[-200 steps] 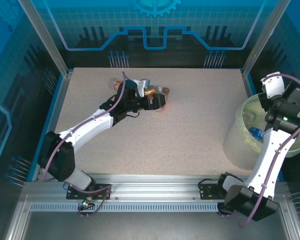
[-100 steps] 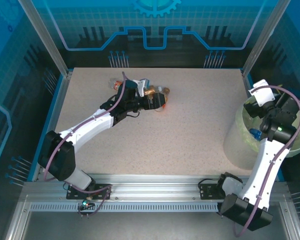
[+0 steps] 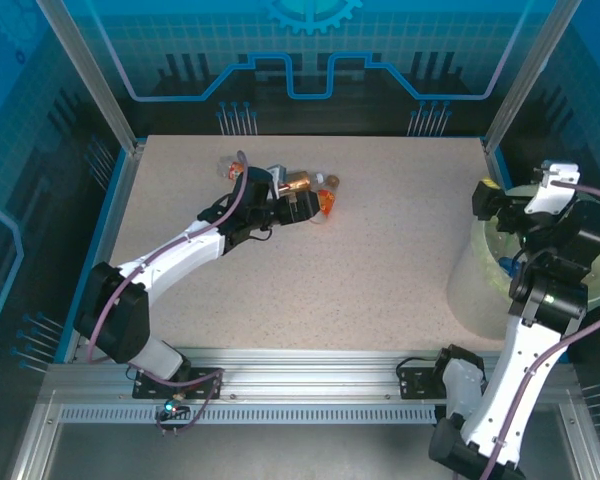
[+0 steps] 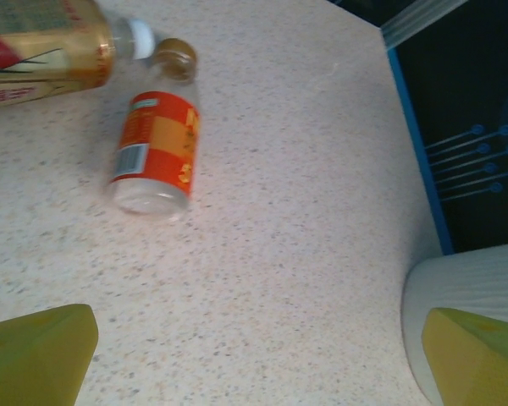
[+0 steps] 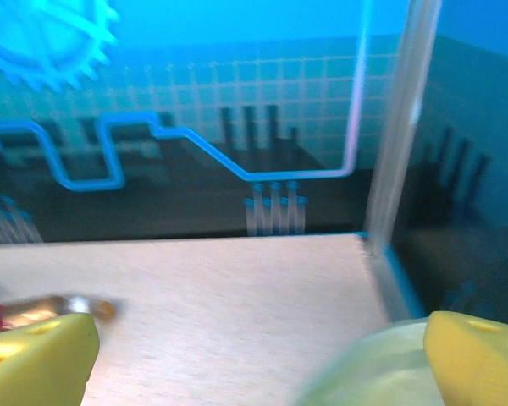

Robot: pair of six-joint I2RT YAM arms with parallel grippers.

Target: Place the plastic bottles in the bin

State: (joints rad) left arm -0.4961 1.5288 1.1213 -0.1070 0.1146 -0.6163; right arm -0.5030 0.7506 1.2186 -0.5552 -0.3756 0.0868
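Note:
Several plastic bottles lie at the table's back left: a gold-labelled bottle (image 3: 298, 182) (image 4: 42, 51), an orange-labelled bottle (image 3: 325, 205) (image 4: 155, 148) and a clear bottle (image 3: 230, 163). My left gripper (image 3: 302, 207) (image 4: 258, 364) hovers just short of the orange one, open and empty, its yellow fingertips (image 4: 34, 355) wide apart. The bin (image 3: 470, 290) (image 5: 364, 372), lined with a pale green bag, stands at the right edge with a blue-labelled bottle (image 3: 510, 265) inside. Above the bin's left rim my right gripper (image 3: 485, 205) (image 5: 258, 364) points left, open and empty.
A blue rim and aluminium posts (image 3: 510, 80) bound the table (image 3: 380, 270). The bin's pale wall (image 4: 470, 283) shows at the lower right of the left wrist view. The right wrist view is blurred; a distant bottle (image 5: 42, 311) appears at its left.
The right arm has risen out of the bin and swung so its gripper faces left over the rim. The left gripper has drawn back slightly from the bottles.

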